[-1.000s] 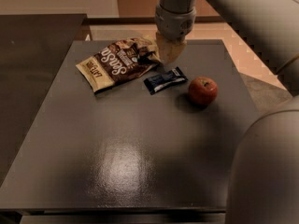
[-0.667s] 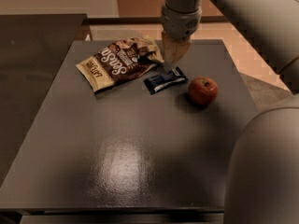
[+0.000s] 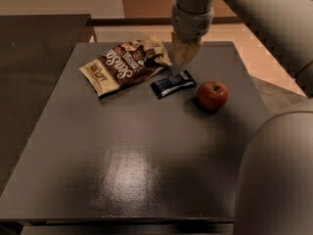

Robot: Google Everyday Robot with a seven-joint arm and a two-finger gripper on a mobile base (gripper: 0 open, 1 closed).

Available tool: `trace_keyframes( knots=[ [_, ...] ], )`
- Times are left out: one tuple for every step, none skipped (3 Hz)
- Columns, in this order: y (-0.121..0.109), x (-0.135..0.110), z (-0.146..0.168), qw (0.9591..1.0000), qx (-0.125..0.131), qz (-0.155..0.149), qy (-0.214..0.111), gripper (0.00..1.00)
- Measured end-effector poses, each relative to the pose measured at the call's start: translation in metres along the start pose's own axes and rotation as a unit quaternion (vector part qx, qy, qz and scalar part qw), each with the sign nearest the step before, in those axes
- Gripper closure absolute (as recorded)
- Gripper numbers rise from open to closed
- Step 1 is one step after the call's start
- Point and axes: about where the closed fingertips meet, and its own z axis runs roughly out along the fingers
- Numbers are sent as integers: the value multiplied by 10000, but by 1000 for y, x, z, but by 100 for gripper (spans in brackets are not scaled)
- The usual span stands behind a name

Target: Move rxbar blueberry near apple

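Camera view: hand [image 3: 184, 58] hovers above rxbar blueberry [image 3: 172, 83], near apple [image 3: 212, 95].

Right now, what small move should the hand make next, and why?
Probably lift the hand away: it hangs above the table just behind the rxbar blueberry, which already lies close beside the apple, not touching it.

Desk [image 3: 146, 170]: dark grey, smooth, semi-gloss, with a soft patch of light on it near the front.
Snack bar [image 3: 172, 83]: dark wrapper, slick film, faint sheen.
Apple [image 3: 212, 95]: red skin, smooth, slightly shiny.
Bag [image 3: 124, 64]: crinkled, glossy film.
Tool [image 3: 185, 53]: pale tan and matt, hanging over the desk just behind the snack bar.
Arm [image 3: 264, 9]: smooth light-grey plastic shell.
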Motion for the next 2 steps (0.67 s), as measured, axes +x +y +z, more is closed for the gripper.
trace_keyframes(
  knots=[
    [-6,0,2,9999,107,-3,2,35],
    [-11,0,4,9998,184,-7,2,12]
  ],
)
